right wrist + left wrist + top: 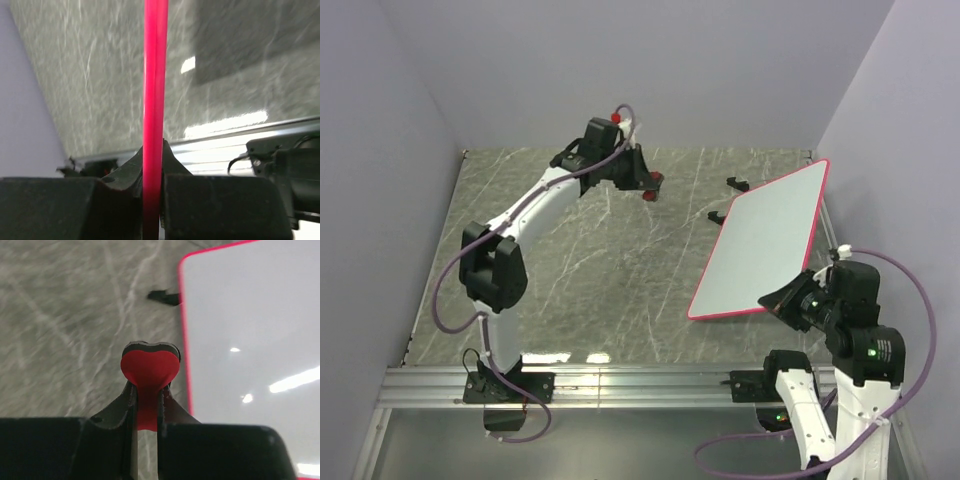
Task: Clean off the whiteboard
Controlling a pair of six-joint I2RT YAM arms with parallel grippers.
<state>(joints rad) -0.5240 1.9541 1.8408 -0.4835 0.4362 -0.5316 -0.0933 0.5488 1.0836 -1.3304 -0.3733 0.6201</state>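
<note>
we held the whiteboard (765, 240) tilted over the table (600, 285).
our right gripper (783, 298) pinched its rim; our left gripper (148, 390) pinched the red eraser (150, 365).

Grey marble-look table (610, 260), aluminium rail (620, 385) along its near edge, lavender walls (620, 60) around. Two small black clips (738, 183) on the table, far right. Red black-backed eraser (150, 367) toward the far edge.
</note>
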